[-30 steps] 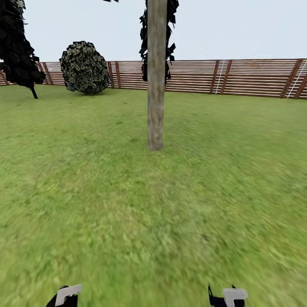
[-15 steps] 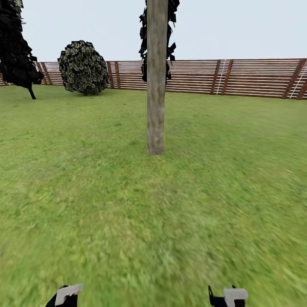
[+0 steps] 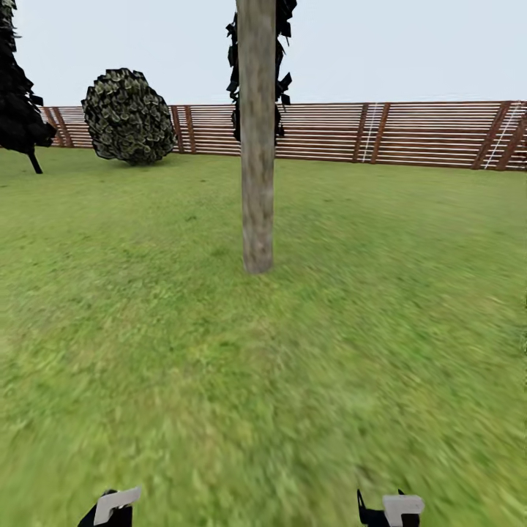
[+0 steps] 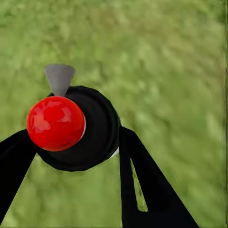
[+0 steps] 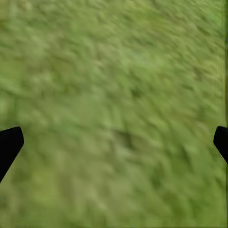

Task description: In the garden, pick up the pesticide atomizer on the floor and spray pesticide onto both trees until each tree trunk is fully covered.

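In the left wrist view my left gripper (image 4: 76,137) is shut on the pesticide atomizer (image 4: 97,130), a round black body with a glossy red ball and a small grey nozzle, held above the grass. My right gripper (image 5: 116,140) is open over bare lawn, its black fingertips (image 5: 10,142) far apart with nothing between them. Ahead in the head view stands one tree trunk (image 3: 258,161), thick, straight and mottled beige-grey, rising out of the picture. No white specks show on it.
A brown slat fence (image 3: 410,135) closes the lawn (image 3: 219,366) at the back. A round dark bush (image 3: 128,116) and a black-foliaged tree (image 3: 18,95) stand far left. Another black tree (image 3: 282,66) is behind the trunk. Parts of both arms (image 3: 113,506) show at the bottom.
The whole head view has shifted: the camera has moved forward, so the trunk looks nearer and a little further left, as do the bush and black tree. The arms kept their places.
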Motion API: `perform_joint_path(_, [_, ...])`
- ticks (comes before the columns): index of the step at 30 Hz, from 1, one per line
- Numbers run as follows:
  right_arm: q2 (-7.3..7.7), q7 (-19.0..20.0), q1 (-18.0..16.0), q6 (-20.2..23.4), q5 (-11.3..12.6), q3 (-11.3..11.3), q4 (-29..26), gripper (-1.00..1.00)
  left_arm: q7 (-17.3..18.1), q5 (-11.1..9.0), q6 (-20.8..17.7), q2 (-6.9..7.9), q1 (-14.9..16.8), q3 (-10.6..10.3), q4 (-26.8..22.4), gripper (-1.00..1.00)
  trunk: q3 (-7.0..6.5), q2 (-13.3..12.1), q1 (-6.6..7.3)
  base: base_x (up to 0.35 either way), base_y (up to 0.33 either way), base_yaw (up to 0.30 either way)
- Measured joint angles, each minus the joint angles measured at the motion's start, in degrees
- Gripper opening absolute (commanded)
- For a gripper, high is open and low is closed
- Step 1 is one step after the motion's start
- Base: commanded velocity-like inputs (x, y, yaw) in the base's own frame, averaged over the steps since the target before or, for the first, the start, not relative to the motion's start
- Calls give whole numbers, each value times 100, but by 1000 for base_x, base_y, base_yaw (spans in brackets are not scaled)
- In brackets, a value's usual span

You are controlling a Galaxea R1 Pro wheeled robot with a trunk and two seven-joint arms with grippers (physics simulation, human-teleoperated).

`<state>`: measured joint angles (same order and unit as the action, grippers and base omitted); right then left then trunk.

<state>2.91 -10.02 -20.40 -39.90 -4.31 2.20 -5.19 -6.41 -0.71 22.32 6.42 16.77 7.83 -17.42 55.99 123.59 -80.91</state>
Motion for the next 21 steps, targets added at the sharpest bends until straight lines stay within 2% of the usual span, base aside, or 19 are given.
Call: perform_joint_path(21, [17,9,1,0,-8,0,9,100,0,0,8,-27,-1,-1,8,-100,-2,0,0,339,0,-7])
